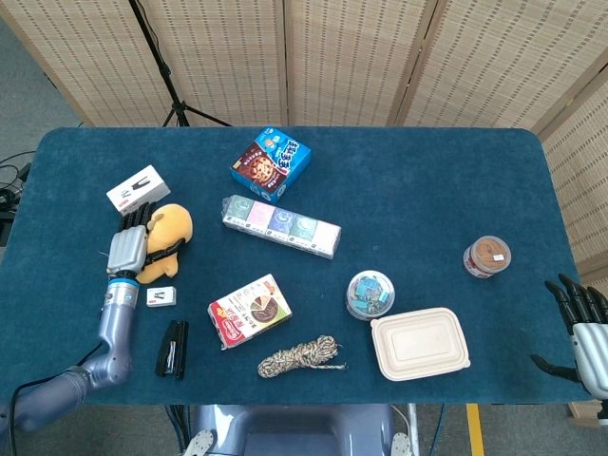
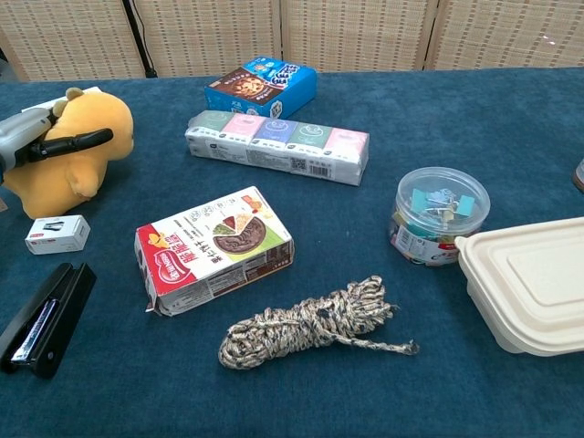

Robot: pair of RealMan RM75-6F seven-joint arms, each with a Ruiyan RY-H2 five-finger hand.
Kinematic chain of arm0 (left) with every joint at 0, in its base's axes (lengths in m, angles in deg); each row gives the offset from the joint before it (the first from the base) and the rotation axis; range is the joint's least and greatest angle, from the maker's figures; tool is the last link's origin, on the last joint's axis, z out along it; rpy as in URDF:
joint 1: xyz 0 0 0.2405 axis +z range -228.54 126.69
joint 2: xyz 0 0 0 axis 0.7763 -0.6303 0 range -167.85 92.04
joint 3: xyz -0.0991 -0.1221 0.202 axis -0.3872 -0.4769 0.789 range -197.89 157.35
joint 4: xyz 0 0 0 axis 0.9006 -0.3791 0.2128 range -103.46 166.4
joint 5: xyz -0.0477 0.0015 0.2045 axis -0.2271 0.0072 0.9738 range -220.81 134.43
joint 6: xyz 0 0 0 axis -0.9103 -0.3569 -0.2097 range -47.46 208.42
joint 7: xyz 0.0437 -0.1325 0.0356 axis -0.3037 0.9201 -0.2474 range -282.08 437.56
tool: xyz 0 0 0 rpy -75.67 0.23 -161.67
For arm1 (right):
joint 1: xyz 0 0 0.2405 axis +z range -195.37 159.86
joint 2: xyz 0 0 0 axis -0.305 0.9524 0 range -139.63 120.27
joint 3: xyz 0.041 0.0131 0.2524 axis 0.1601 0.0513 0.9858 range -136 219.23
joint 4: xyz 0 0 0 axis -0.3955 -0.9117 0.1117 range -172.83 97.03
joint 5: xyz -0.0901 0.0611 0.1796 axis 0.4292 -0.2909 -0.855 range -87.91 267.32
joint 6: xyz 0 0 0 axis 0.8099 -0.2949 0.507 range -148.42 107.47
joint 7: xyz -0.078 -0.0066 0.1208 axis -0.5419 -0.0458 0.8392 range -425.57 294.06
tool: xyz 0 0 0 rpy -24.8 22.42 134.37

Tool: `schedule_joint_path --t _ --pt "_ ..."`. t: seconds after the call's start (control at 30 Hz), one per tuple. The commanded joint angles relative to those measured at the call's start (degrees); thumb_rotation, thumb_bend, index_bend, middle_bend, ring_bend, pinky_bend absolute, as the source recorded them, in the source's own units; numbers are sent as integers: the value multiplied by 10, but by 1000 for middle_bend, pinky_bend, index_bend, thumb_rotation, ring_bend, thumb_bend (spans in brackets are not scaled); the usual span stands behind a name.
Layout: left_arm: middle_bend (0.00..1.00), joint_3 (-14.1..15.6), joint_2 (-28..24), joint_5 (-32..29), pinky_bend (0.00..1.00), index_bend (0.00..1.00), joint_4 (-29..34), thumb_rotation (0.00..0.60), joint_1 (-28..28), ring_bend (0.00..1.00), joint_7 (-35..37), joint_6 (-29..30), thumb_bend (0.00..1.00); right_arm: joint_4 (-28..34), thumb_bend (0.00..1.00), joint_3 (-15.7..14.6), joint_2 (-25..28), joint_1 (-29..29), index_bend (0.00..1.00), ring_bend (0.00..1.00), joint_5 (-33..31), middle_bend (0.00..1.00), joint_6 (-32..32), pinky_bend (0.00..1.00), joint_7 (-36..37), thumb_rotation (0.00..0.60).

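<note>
Head view: the left robot hand (image 1: 126,251) is on the yellow plush toy (image 1: 171,229) at the desk's left side, fingers open against its flank.
Chest view: the same left robot hand (image 2: 36,146) comes in from the left edge, one dark finger lying across the plush toy (image 2: 78,151), which sits upright on the blue desk (image 2: 474,109).
Left robot hand state: open against the plush toy.
Right robot hand: it shows only in the head view, at the lower right corner (image 1: 581,323), off the desk's edge, fingers spread apart and holding nothing.
Beside the toy: a small white staple box (image 2: 57,234) lies just in front of it, and a black stapler (image 2: 41,318) lies nearer the front edge.
Behind the toy: a white box (image 1: 138,189) lies just beyond it in the head view.
Middle of the desk: a red snack box (image 2: 214,248), a coil of rope (image 2: 315,321) and a long row of tissue packs (image 2: 278,144).
Right side: a clear tub of clips (image 2: 438,214) touches a beige lidded container (image 2: 529,283).
</note>
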Motion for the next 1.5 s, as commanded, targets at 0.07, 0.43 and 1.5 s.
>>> schedule_joint_path --t 0.07,0.43,1.5 --pt "0 8 -8 22 0 0 -7 82 15 0 27 8 0 1 0 0 0 0 0 0 1 0 0 0 1 600" --pt "0 17 -21 55 0 0 -5 83 35 0 67 14 0 3 0 -1 3 -2 0 0 3 0 -4 0 -1 600" --pt "0 111 -334 309 0 0 296 600 165 0 196 185 0 2 0 1 -4 -9 0 0 20 0 -30 0 -6 600"
